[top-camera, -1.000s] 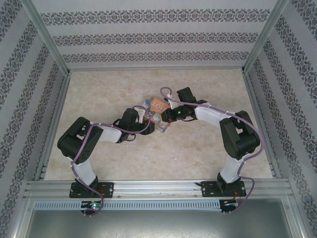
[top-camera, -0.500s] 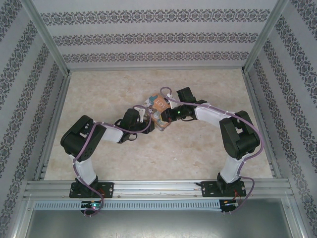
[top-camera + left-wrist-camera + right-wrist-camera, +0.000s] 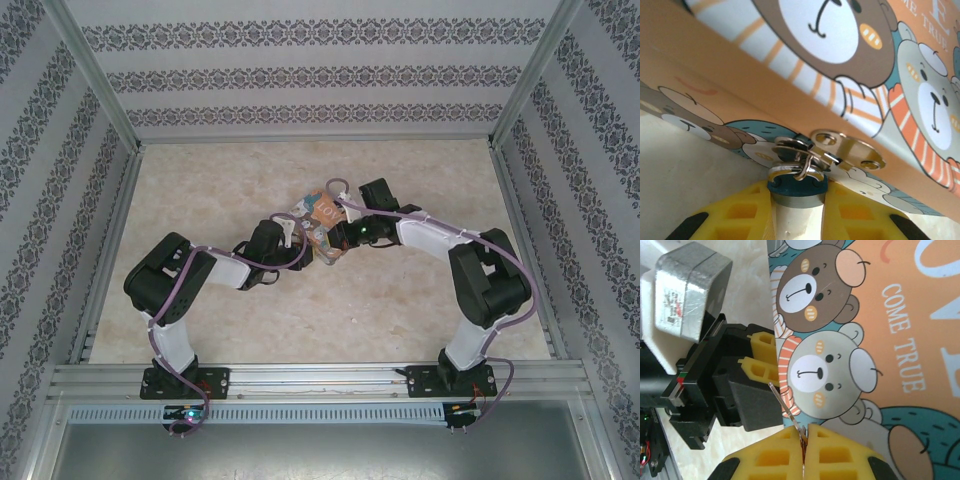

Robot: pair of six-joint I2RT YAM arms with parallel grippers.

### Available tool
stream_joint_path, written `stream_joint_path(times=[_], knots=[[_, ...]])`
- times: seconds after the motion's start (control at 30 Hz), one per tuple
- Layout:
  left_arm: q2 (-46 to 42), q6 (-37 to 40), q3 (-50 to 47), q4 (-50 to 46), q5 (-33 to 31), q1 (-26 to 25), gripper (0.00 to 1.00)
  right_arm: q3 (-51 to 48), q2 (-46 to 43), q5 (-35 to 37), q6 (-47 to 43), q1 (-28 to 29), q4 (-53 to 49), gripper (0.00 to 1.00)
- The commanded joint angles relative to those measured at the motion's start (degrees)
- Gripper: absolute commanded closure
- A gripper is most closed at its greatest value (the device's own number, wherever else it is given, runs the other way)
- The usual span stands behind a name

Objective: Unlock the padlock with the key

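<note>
The left claw [image 3: 797, 212] clenches the padlock [image 3: 796, 186] at the hasp [image 3: 847, 150] of the tin [image 3: 715, 65] — the right claw [image 3: 805, 440], pinching the key [image 3: 785, 402], sits just right of it, shaft aimed leftward.

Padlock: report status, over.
Left pincer shut on padlock; shackle hooked through tin hasp. Right pincer shut on key, blade pointing at left pincer, insertion unclear. Tin crowds both pincers.
</note>
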Motion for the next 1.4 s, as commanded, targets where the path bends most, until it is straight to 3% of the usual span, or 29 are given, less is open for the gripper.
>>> stream_joint_path(times=[0.0,0.27,0.5,0.8,1.37], knots=[[-2.68,-1.78,0.86,-0.03,1.32,-1.03,0.79,-1.45,-4.8,-0.1,0.43,0.3,0.1,1.0],[-6.89,-7.78,1.18,-3.37,2.95,-0.96,0.79,-9.04,-15.06,1.51,-3.61,1.36,1.35,1.0],[-8.37,-12.26,3.66,-8.73,5.42,-0.96,0.8,-17.71,-19.4,6.44,-4.63,6.65,4.61,1.0],[-9.25,-15.53,7.18,-14.01,8.92,-0.96,0.81,-20.52,-13.85,11.56,-4.32,11.06,8.61,1.0],[-9.7,-14.07,8.85,-19.52,9.23,-0.96,0.81,-14.24,-6.76,17.38,-6.05,10.9,9.26,1.0]])
